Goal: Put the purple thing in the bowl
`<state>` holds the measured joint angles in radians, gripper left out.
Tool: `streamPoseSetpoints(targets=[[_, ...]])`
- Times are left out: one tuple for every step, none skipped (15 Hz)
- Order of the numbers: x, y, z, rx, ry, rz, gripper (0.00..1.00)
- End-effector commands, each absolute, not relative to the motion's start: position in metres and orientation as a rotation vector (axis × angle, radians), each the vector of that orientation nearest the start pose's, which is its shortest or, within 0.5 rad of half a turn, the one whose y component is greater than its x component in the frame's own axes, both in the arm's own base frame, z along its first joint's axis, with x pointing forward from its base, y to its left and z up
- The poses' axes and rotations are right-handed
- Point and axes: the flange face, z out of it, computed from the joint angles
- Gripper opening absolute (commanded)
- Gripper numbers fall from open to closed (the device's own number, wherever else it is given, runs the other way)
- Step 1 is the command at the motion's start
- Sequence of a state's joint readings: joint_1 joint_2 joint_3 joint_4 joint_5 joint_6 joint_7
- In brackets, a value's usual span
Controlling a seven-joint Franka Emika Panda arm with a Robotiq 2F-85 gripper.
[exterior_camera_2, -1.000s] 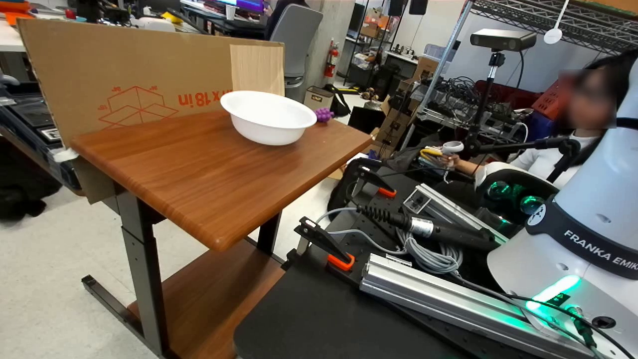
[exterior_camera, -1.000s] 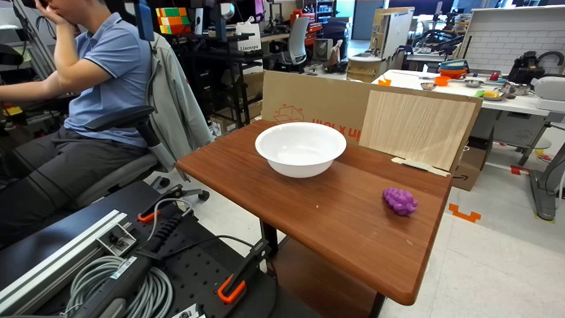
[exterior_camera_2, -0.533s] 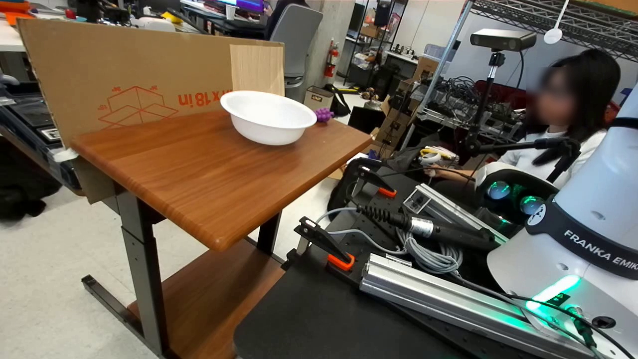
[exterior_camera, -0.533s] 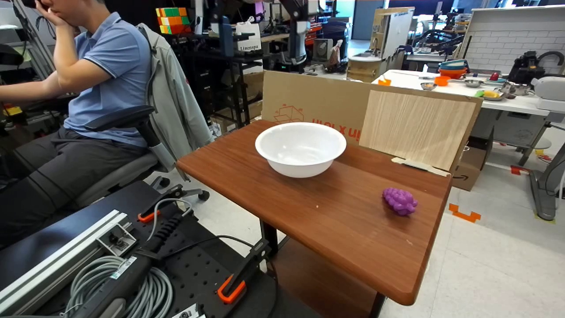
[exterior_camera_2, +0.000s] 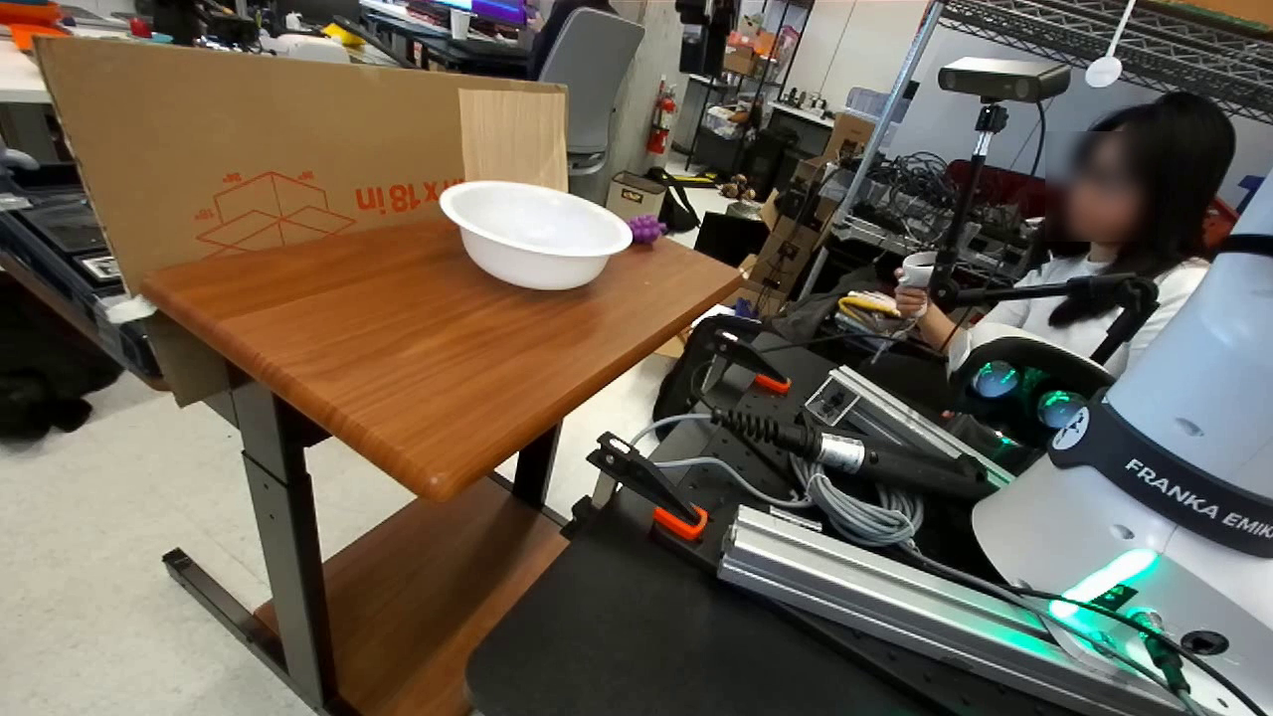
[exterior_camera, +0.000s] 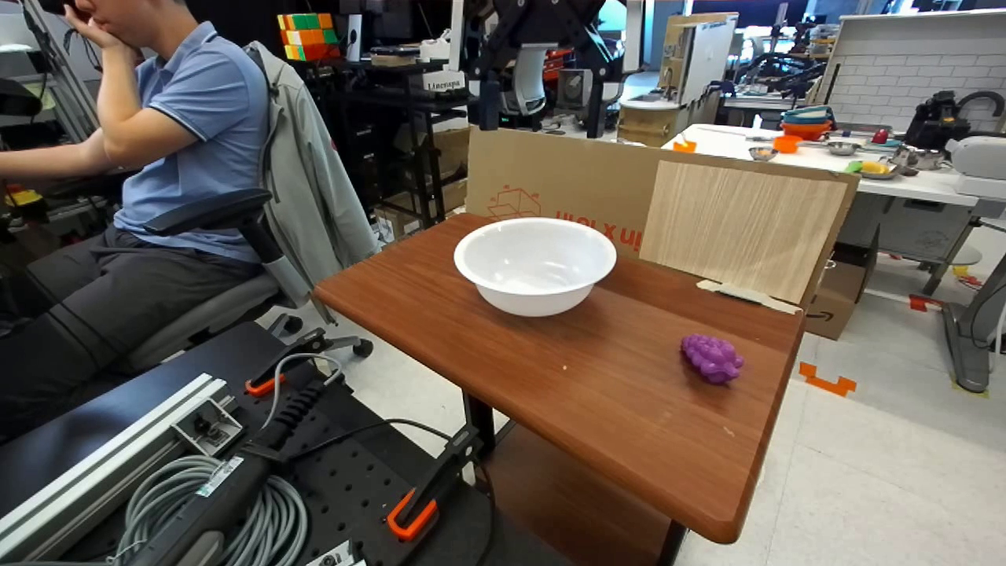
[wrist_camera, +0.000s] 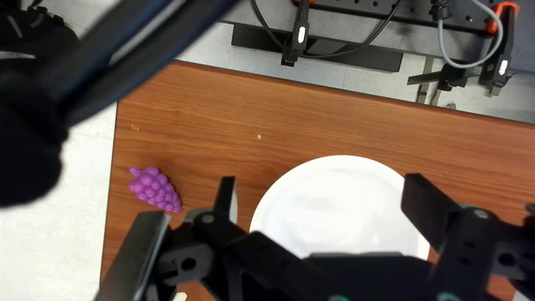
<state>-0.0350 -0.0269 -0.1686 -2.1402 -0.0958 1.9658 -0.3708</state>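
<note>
The purple thing (exterior_camera: 712,358), a lumpy grape bunch, lies on the wooden table near one end. It also shows in an exterior view (exterior_camera_2: 647,230), just past the bowl's rim, and in the wrist view (wrist_camera: 154,189) left of the fingers. The white bowl (exterior_camera: 536,303) stands upright and empty on the table, apart from the purple thing. It shows in an exterior view (exterior_camera_2: 537,268) and in the wrist view (wrist_camera: 334,200), partly hidden by the gripper. My gripper (exterior_camera: 542,118) is open and empty, high above the table. In the wrist view its spread fingers (wrist_camera: 321,182) frame the bowl.
A cardboard sheet (exterior_camera: 566,169) stands along the table's far edge, with a pale wood panel (exterior_camera: 743,228) against it. A black bench with clamps (exterior_camera: 413,515), coiled cable (exterior_camera: 275,511) and a metal rail (exterior_camera_2: 875,577) lies by the near side. People sit on both sides.
My gripper has moved right and lower in an exterior view, and left and lower in another, staying open. The bowl and purple thing have not moved. A seated person has raised a hand with a white object.
</note>
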Motion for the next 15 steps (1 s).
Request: streamPoseSetpoints(targets=[[0.506,-0.111,0.406,-3.149,-0.331,0.259,1.0],[0.506,-0.111,0.407,-3.149,-0.329,0.258,1.0],[0.506,-0.107,0.404,-3.154,-0.365,0.251,1.0],[0.507,-0.103,0.397,-3.133,-0.459,0.287,1.0],[0.509,-0.102,0.39,-3.11,-0.553,0.324,1.0],[0.514,-0.105,0.383,-3.085,-0.639,0.372,1.0],[0.518,-0.11,0.377,-3.066,-0.713,0.397,1.0],[0.524,-0.119,0.37,-3.055,-0.788,0.429,1.0],[0.531,-0.13,0.361,-3.058,-0.857,0.473,1.0],[0.536,-0.14,0.355,-3.069,-0.897,0.502,1.0],[0.542,-0.151,0.349,-3.088,-0.912,0.523,1.0],[0.548,-0.165,0.343,-3.11,-0.875,0.535,1.0],[0.553,-0.178,0.337,-3.115,-0.807,0.546,1.0],[0.559,-0.191,0.328,-3.112,-0.699,0.55,1.0],[0.564,-0.203,0.322,-3.109,-0.624,0.555,1.0]])
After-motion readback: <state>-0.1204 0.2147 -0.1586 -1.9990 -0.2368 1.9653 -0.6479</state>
